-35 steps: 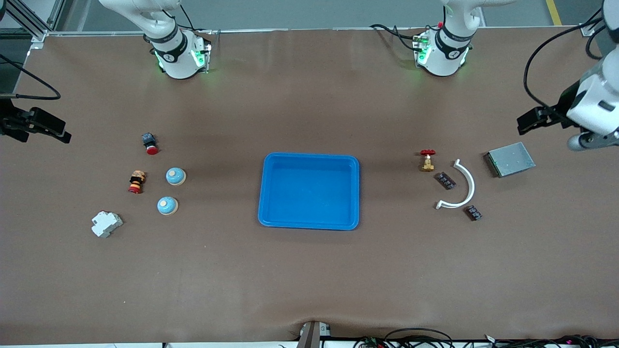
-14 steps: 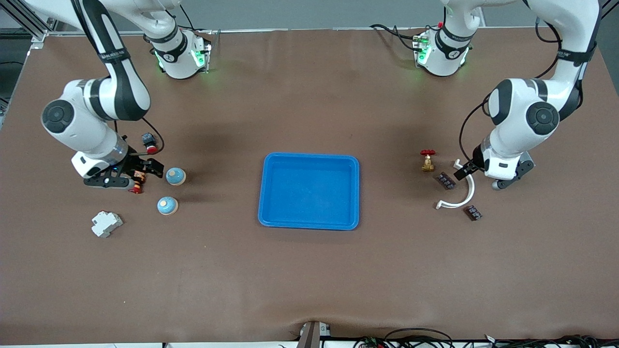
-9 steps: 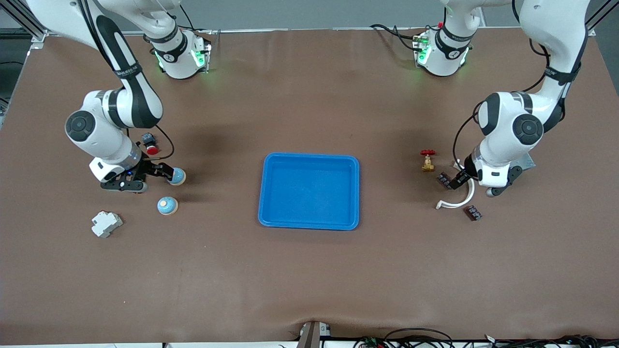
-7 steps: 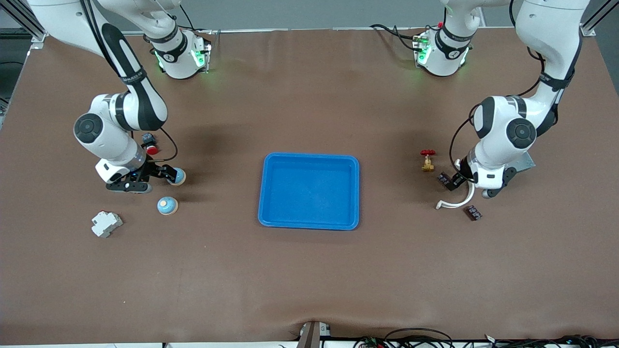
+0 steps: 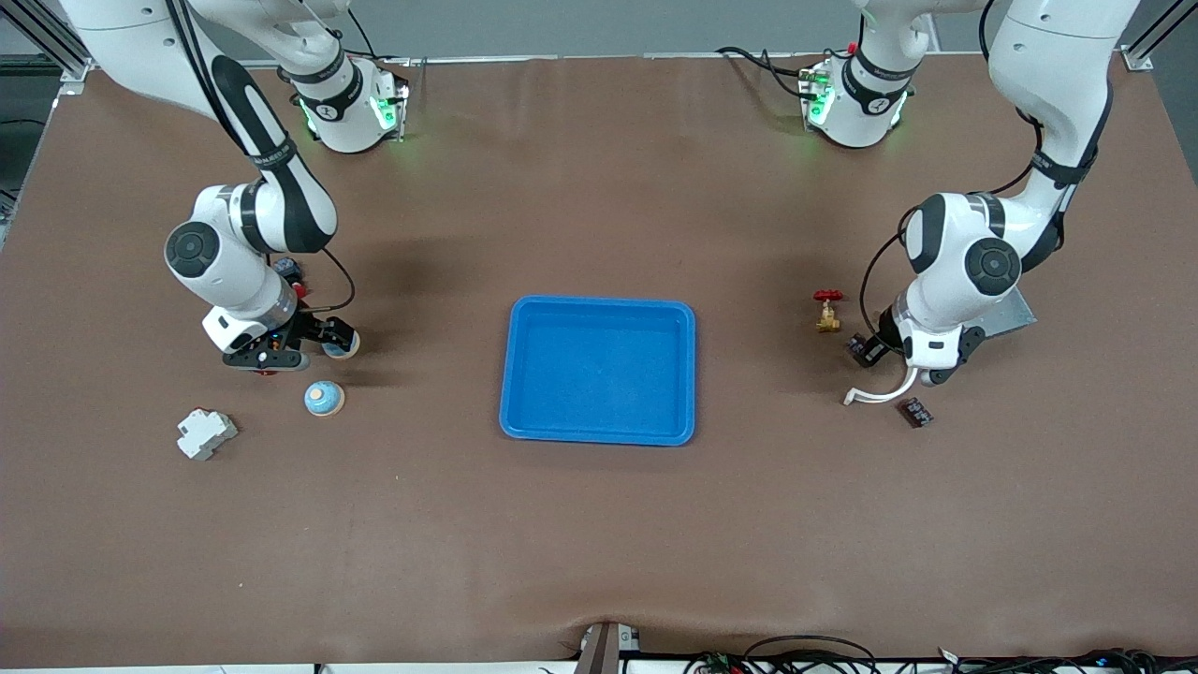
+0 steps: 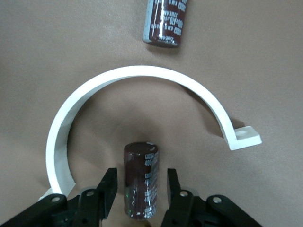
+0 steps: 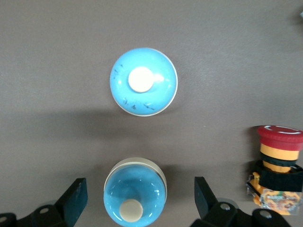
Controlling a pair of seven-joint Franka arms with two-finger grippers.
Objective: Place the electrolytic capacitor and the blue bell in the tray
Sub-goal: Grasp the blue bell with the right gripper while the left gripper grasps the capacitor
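1. You had both arms at the grasping step, and nothing yet lay in the blue tray [image 5: 599, 302] at the centre of the front view.
2. Your left gripper [image 5: 870, 352], low over the table at the left arm's end, stood with its fingers apart on either side of the dark capacitor [image 6: 141, 165], which lay flat inside the white curved bracket [image 6: 142, 72]. A second capacitor [image 6: 165, 21] lay just outside the bracket.
3. Your right gripper [image 7: 140, 196], wrist pointing down at the right arm's end, spread its fingers wide around one blue bell [image 7: 135, 187]. The other bell [image 7: 143, 81] sat apart, and a red push button [image 7: 278, 161] stood near.
4. By my reading, the next move called for closing squarely on each piece, clear of the bracket, then lifting toward the tray.
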